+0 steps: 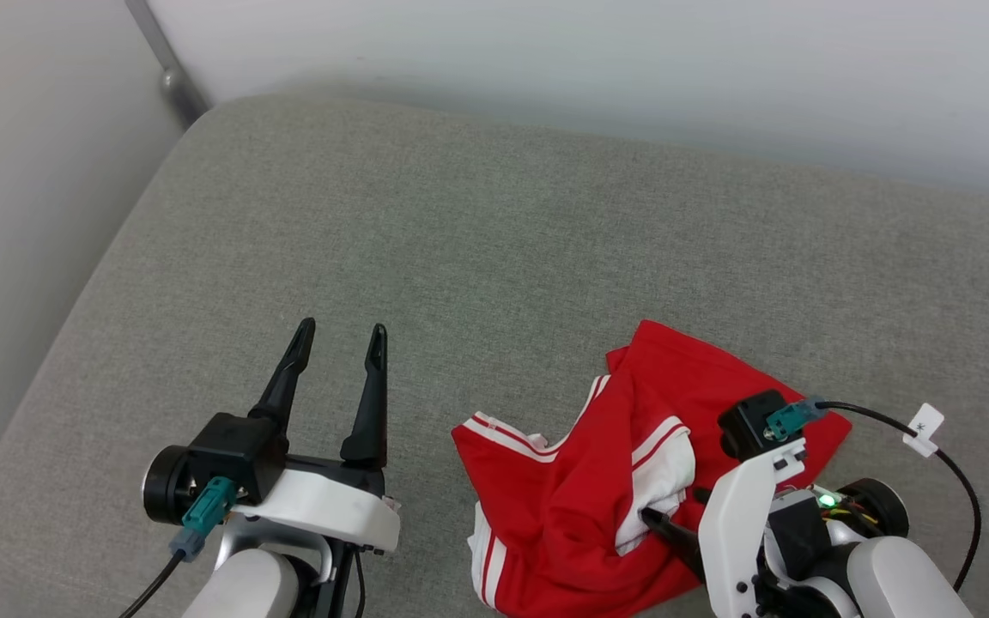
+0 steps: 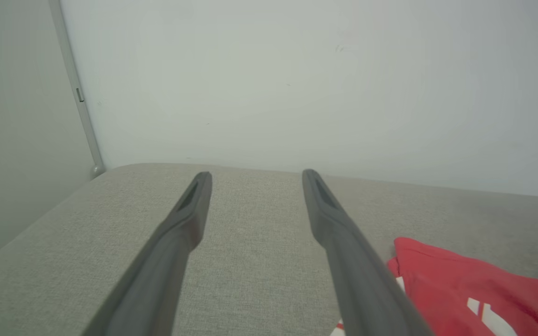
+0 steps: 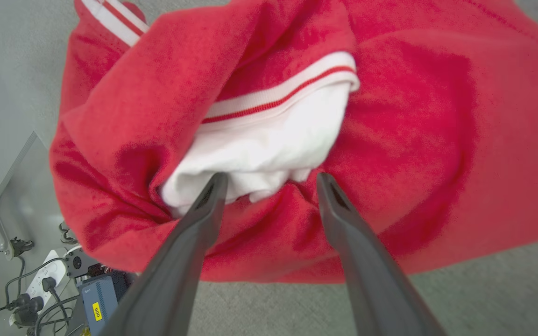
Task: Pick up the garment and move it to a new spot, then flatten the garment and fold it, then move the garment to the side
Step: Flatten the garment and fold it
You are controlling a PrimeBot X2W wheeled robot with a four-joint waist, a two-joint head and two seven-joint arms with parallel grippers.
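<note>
Surface: grey woven-fabric cushion [image 1: 494, 240], pale walls [image 1: 632, 69].
Left claw [image 1: 342, 326]: open, empty, over bare cushion.
Garment: crumpled red, white-sleeved jersey T-shirt [image 1: 580, 481] at cushion's near-right edge.
Right claw [image 3: 271, 177]: open, astride white sleeve [image 3: 269, 144].
Risk: a sleeve-only pinch may drag the rest off the edge.
Nearby: black wrist cable [image 1: 958, 481] could snag cloth.

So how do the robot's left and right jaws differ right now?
The left gripper sits over bare grey cushion, beside the red jersey; the right gripper is down on the jersey. The left points towards the wall; the right angles down into the cloth, its tips at the white sleeve. Both have jaws open and hold nothing.
</note>
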